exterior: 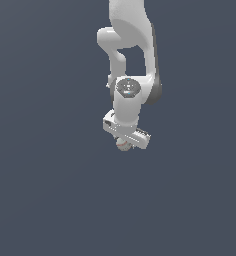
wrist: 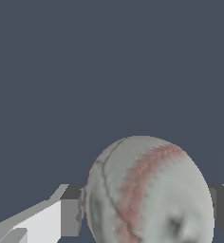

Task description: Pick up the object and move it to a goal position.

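Note:
The object (wrist: 149, 192) is a small off-white ball with reddish stitch lines and dark marks. In the wrist view it fills the space between my two grey fingers (wrist: 71, 216), which touch it on both sides. In the exterior view only a small part of the ball (exterior: 122, 144) shows, under the white hand of my arm. My gripper (exterior: 124, 142) is shut on the ball, pointing down at the dark surface.
The white arm (exterior: 132, 55) comes down from the upper middle of the exterior view. A plain dark grey-blue surface (exterior: 50, 190) lies all around, with nothing else on it in view.

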